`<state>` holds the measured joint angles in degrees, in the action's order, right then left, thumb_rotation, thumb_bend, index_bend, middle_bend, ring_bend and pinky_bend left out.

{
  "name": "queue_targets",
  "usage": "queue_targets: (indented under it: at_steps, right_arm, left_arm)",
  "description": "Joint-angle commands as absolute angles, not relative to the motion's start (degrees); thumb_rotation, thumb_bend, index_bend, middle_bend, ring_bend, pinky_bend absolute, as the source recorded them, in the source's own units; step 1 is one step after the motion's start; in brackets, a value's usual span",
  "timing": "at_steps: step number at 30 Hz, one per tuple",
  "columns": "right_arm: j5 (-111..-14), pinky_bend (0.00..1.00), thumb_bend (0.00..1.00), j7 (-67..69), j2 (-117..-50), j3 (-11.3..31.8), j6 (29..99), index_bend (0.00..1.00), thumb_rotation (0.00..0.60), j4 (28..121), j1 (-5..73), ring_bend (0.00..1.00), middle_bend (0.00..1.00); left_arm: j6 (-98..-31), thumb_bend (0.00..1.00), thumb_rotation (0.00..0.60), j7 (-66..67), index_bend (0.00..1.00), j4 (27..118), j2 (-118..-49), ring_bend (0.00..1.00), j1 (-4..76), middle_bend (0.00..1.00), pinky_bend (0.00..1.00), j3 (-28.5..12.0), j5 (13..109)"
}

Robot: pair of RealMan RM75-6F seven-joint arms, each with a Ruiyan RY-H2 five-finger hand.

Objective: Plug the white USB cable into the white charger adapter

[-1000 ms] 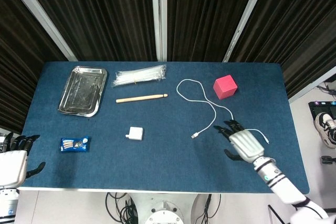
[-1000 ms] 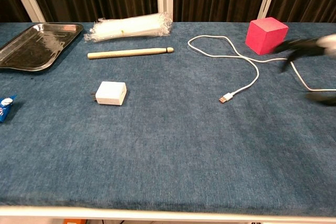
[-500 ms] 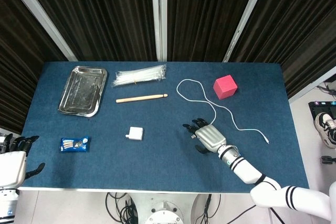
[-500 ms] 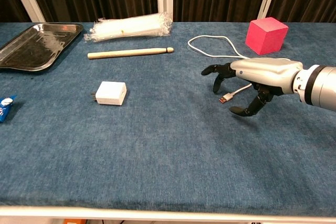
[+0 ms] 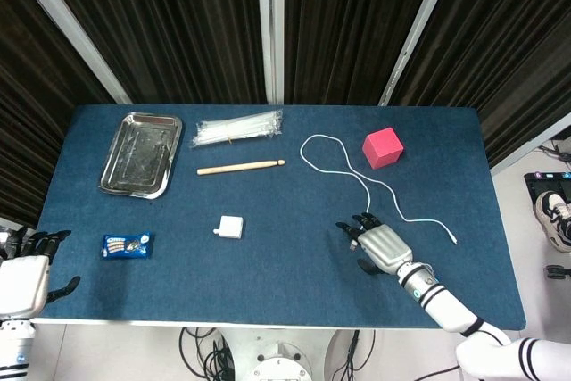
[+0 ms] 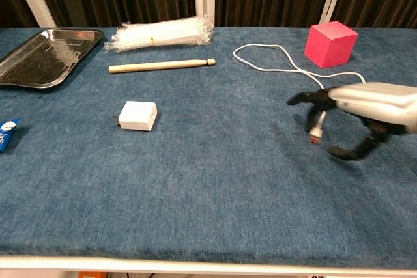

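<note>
The white charger adapter [image 5: 230, 227] [image 6: 137, 115] lies flat near the middle of the blue table. The white USB cable [image 5: 302, 151] [image 6: 236, 54] loops at the back right and trails toward my right hand [image 5: 382, 247] [image 6: 368, 103]. That hand hovers low over the table and holds the cable's USB plug [image 6: 315, 131], which hangs downward from its fingertips with the thumb spread below. The plug is hidden under the hand in the head view. My left hand [image 5: 22, 278] stays open off the table's front left corner.
A pink cube [image 5: 382, 147] [image 6: 331, 43] stands behind the right hand. At the back left lie a metal tray [image 5: 138, 153] [image 6: 45, 56], a wooden stick [image 5: 241, 167] [image 6: 161, 65] and a clear plastic bag [image 5: 237, 128] [image 6: 159, 32]. A blue packet [image 5: 126, 244] [image 6: 5, 131] lies front left.
My right hand swept left over the USB plug, took hold of it, then drew back to the right with the plug lifted off the cloth. The left hand has not moved.
</note>
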<state>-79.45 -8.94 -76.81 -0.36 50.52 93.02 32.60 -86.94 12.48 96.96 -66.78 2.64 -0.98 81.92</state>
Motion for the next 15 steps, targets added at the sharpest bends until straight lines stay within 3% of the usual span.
queue_targets:
  at_steps: [1, 3, 6, 10, 15]
  right_arm:
    - [-81.91, 0.0, 0.34, -8.31, -74.05, -2.42, 53.24, 0.05, 0.6, 94.56, 30.54, 0.03, 0.33]
    - [-83.38, 0.0, 0.34, -8.19, -72.96, -2.54, 55.05, 0.07, 0.6, 94.88, 29.98, 0.03, 0.33]
    - [-86.86, 0.0, 0.32, -9.46, -72.15, -2.03, 58.12, 0.2, 0.6, 93.45, 29.95, 0.03, 0.32]
    - [-90.3, 0.0, 0.19, -13.42, -72.59, -1.56, 58.14, 0.35, 0.6, 90.0, 31.74, 0.03, 0.3]
    - [-94.19, 0.0, 0.17, -15.26, -74.61, -1.95, 56.34, 0.4, 0.6, 84.88, 34.41, 0.03, 0.29]
  left_arm:
    - [-86.82, 0.16, 0.6, 12.52, 0.22, 96.98, -66.89, 0.15, 2.65, 0.26, 0.0, -1.04, 81.86]
    - [-86.71, 0.16, 0.6, 12.6, 0.22, 97.06, -66.93, 0.15, 2.62, 0.26, 0.0, -1.1, 81.72]
    - [-86.66, 0.16, 0.6, 12.77, 0.22, 97.34, -67.07, 0.15, 2.56, 0.26, 0.0, -1.17, 81.66]
    - [-86.68, 0.16, 0.6, 13.22, 0.22, 97.97, -66.94, 0.15, 2.4, 0.25, 0.0, -1.17, 81.53]
    - [-87.23, 0.16, 0.6, 13.63, 0.22, 98.82, -66.71, 0.15, 1.95, 0.25, 0.0, -1.24, 81.39]
